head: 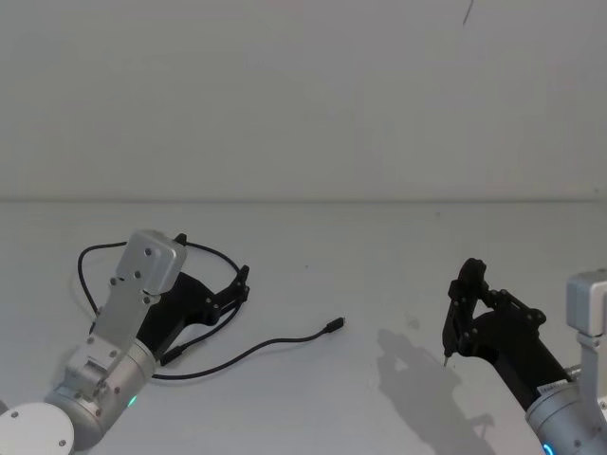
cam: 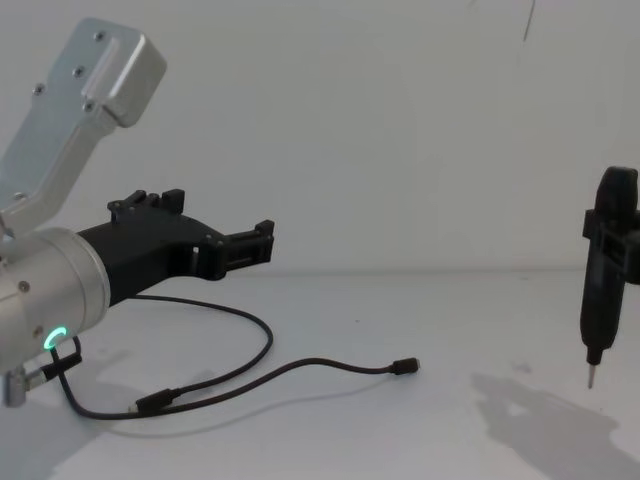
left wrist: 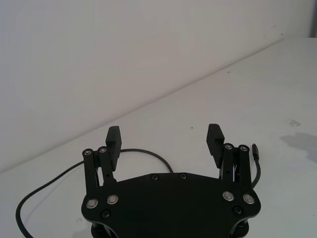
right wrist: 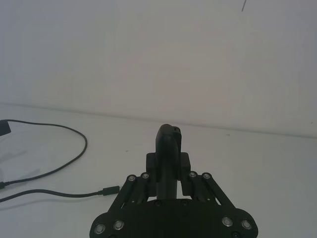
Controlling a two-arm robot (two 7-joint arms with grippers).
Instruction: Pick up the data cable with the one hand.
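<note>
The data cable (head: 275, 343) is a thin black cord lying in loose curves on the white table, one plug (head: 334, 325) pointing toward the middle. Its loop (left wrist: 148, 152) runs beneath and just beyond my left gripper (left wrist: 164, 134). That gripper (cam: 225, 218) is a black angular two-jaw hand on a silver cylinder with a green ring. It hovers open above the table with nothing between its fingers. In the chest view the cable (cam: 300, 367) lies flat below it. My right gripper (head: 463, 303) stands at the right, shut around a black screwdriver-like tool with its thin metal tip pointing down.
The table (head: 379, 246) is plain white and ends at a white wall behind. The right gripper (cam: 605, 250) casts a shadow on the table beneath it. The cable's second plug (cam: 150, 403) lies near the left arm's base.
</note>
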